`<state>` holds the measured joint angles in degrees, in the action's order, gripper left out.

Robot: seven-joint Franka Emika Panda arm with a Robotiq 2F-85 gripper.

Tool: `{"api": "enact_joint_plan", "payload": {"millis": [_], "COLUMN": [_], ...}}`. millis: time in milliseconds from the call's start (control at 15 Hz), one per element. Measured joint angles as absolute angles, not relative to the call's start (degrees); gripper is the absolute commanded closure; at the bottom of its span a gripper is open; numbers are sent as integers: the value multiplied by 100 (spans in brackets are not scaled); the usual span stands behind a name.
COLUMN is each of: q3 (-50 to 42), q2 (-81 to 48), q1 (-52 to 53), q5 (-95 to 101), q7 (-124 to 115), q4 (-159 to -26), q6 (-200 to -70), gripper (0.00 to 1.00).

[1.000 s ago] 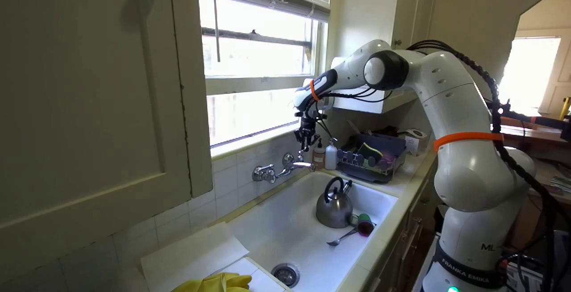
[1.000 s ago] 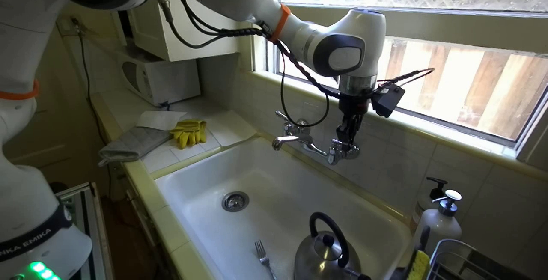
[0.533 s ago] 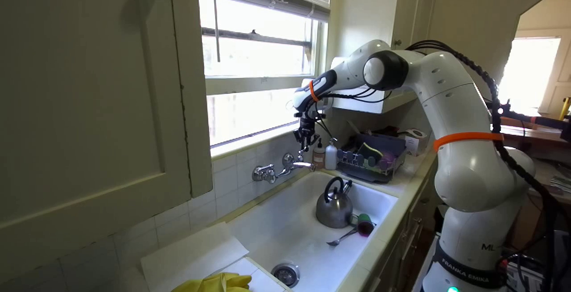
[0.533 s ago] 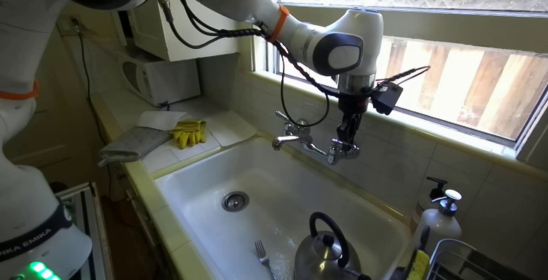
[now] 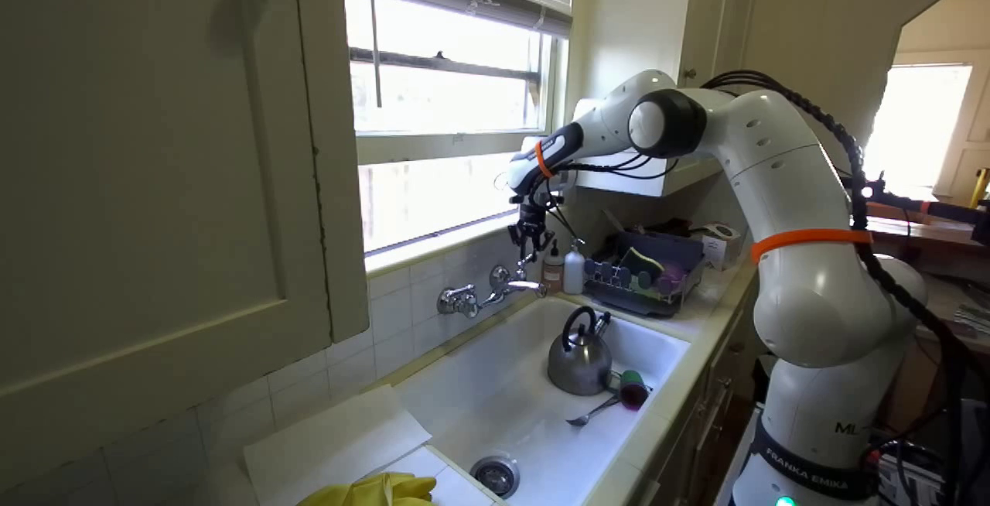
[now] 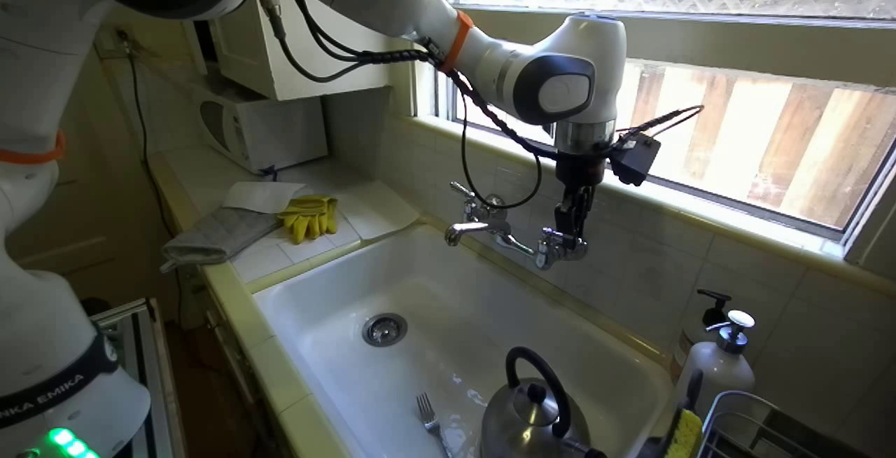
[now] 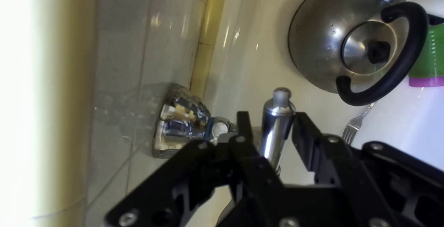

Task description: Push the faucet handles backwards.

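Observation:
The faucet handles are small chrome levers on the wall faucet. The far lever [image 6: 460,189] stands apart from the gripper; that side's handle [image 5: 464,302] also shows in an exterior view. The short spout [image 6: 462,231] sits between them. My gripper [image 6: 571,235] points down at the handle on the kettle's side. In the wrist view the gripper [image 7: 271,116] is open, with this chrome lever [image 7: 274,129] between its fingers. The right finger [image 7: 302,129] looks very close to or touching the lever; a gap shows on the left. Black linkages hide the lever's lower part.
The steel kettle [image 6: 535,412], a fork [image 6: 428,412] and a green cup [image 7: 428,57] stand or lie in the white sink [image 6: 315,304]. The tiled wall [image 6: 630,269] and window sill are close behind the gripper. Soap bottles [image 6: 717,367] and a dish rack [image 5: 650,282] stand beyond.
My gripper's fingers have barely moved in the exterior views, around the same lever. White water splashes have appeared on the sink bottom beside the kettle and fork.

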<state>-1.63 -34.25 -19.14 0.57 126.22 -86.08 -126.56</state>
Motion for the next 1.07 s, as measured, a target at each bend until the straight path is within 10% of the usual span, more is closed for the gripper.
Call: {"api": "enact_joint_plan", "payload": {"millis": [267, 1067], "q3": [-191, -286], "q2": [-3516, -3485], "q1": [-1905, -1834], "q5": [199, 315], "q7": [12622, 12272], "q4": [-8463, -8461], "q6": [-12701, -12734], "gripper": [2, 0]}}
